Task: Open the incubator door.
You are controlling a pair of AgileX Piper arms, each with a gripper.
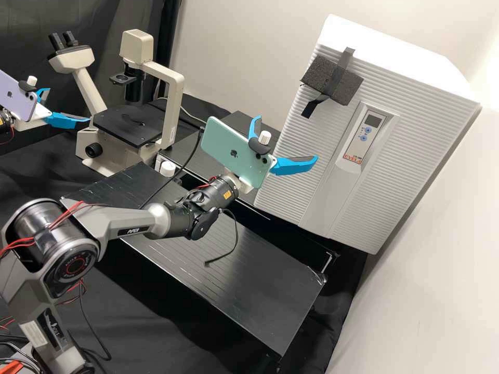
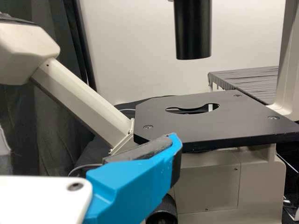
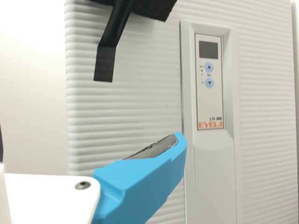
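Judged at approach: right gripper point(image 1: 287, 138) wide, empty, before closed incubator door point(image 1: 405, 150); left gripper point(image 1: 69, 104) also wide, near microscope point(image 1: 174, 111); next likely calls for hooking door edge point(image 3: 71, 107) near foam pad point(image 1: 351, 91).

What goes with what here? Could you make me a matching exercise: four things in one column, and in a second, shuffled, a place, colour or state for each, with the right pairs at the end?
Things
1. right gripper
2. microscope
3. block
4. incubator

Place, colour or state
A. cream-coloured, with a black stage
B. white, its ribbed door shut
C. open, in front of a white ribbed surface
D. dark, held on by tape

Right pairs: 1-C; 2-A; 3-D; 4-B
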